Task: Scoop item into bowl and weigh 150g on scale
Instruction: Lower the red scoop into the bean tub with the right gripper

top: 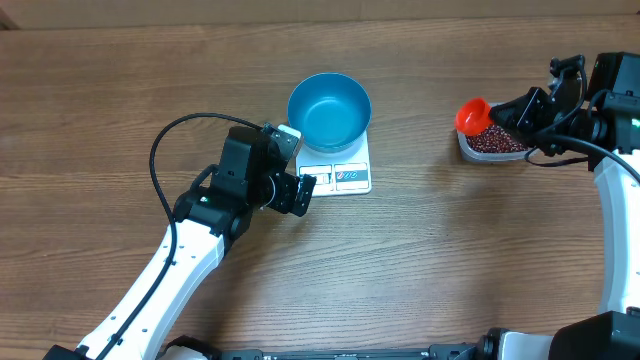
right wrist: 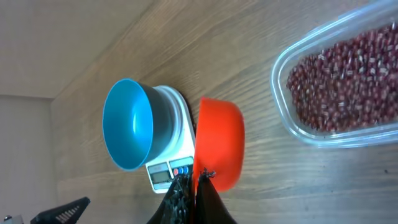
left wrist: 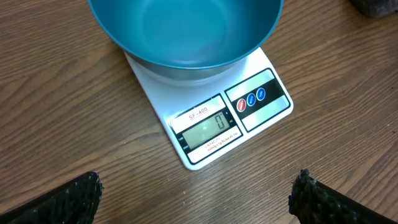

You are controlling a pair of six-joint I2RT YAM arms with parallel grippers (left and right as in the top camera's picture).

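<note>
The blue bowl (top: 330, 110) (left wrist: 186, 31) (right wrist: 127, 124) stands empty on the white scale (top: 345, 178) (left wrist: 211, 124) (right wrist: 174, 171), whose display reads zero. My left gripper (top: 305, 193) (left wrist: 199, 202) sits open just in front of the scale's display edge, with bare wood between its fingers (left wrist: 74, 199). The dark red-brown beans (top: 497, 142) (right wrist: 348, 81) lie in a clear tub (top: 465, 150) (right wrist: 280, 118) at the right. My right gripper (top: 508, 112) (right wrist: 194, 180) is shut on the handle of an orange scoop (top: 472, 116) (right wrist: 221, 149), held over the tub's left end. Whether the scoop holds beans is hidden.
A black cable (top: 165, 140) loops off the left arm over the wooden table (top: 420, 260). The tub lies near the table's right side, under the right arm.
</note>
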